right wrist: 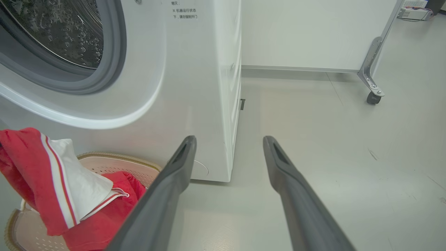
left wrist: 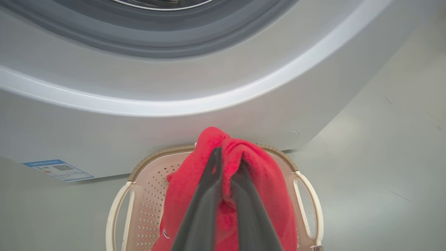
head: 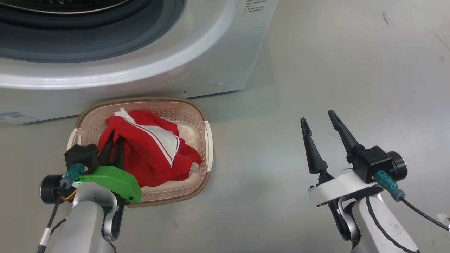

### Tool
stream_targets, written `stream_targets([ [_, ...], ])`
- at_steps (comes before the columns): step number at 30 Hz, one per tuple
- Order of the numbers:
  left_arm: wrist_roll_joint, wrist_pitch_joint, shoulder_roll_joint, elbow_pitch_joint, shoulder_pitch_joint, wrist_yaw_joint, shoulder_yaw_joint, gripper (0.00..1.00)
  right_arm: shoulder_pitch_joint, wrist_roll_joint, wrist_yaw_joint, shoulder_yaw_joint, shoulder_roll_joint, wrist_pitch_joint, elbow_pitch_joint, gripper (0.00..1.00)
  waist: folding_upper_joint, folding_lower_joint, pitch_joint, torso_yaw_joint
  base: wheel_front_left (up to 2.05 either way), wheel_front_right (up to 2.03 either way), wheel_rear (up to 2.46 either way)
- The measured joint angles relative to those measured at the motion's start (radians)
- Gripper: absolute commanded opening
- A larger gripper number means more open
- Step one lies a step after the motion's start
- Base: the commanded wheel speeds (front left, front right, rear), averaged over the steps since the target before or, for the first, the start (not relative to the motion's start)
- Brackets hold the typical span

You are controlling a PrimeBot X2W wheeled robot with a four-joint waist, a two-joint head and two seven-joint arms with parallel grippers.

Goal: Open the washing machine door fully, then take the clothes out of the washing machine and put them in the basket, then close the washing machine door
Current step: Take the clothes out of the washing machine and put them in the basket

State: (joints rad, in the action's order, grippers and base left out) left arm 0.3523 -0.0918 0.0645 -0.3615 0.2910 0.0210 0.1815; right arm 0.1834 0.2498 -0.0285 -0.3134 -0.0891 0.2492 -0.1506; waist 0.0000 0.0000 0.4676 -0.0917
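Note:
The white washing machine (head: 211,52) stands at the top with its drum mouth open; the washing machine door is out of view. On the floor in front of it sits the cream basket (head: 197,109) with red clothes (head: 147,154) piled inside. My left gripper (head: 117,135) is over the basket, shut on a red garment (left wrist: 264,181) that drapes over its fingers (left wrist: 205,195) above the basket (left wrist: 150,157). My right gripper (head: 317,117) stands open over bare floor to the right, holding nothing. In the right wrist view the gripper (right wrist: 229,139) points past the machine's corner (right wrist: 223,104), and the held garment (right wrist: 28,153) hangs at the left.
A blue sticker (head: 15,117) marks the machine's lower left corner. Grey floor (head: 351,70) stretches to the right of the machine. A metal frame leg with a caster wheel (right wrist: 373,97) stands by the white wall (right wrist: 313,31) further back.

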Motion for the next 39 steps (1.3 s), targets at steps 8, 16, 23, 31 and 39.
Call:
stream_targets([
  [8, -0.001, 0.05, 0.033, -0.163, 0.12, 0.001, -0.02, 0.0, 0.039, 0.0, 0.01, -0.024, 0.014, 0.0, 0.008, 1.0, 0.0, 0.0, 0.062, -0.049, 0.0, 0.0, 0.0],
  [16, -0.002, 0.11, 0.049, -0.328, 0.194, 0.0, -0.02, 0.0, 0.066, 0.003, 0.017, -0.036, 0.021, 0.0, 0.009, 1.0, 0.0, 0.0001, 0.124, -0.109, 0.0, 0.0, 0.0],
  [23, 0.032, 0.165, 0.023, -0.462, 0.251, -0.017, -0.018, 0.87, 0.077, 0.003, 0.017, -0.026, 0.023, 0.0, 0.004, 1.0, 0.0, 0.0001, 0.174, -0.145, 0.0, 0.0, 0.0],
  [31, 0.033, 0.144, 0.017, -0.537, 0.302, -0.017, -0.021, 1.0, 0.089, 0.007, 0.016, -0.013, 0.025, 0.0, -0.007, 1.0, 0.0, 0.0002, 0.18, -0.141, 0.0, 0.0, 0.0],
  [39, 0.017, 0.065, 0.017, -0.574, 0.309, -0.018, -0.007, 1.0, 0.096, 0.007, 0.016, 0.0, 0.026, 0.0, -0.017, 1.0, 0.0, 0.0001, 0.146, -0.118, 0.0, 0.0, 0.0],
])
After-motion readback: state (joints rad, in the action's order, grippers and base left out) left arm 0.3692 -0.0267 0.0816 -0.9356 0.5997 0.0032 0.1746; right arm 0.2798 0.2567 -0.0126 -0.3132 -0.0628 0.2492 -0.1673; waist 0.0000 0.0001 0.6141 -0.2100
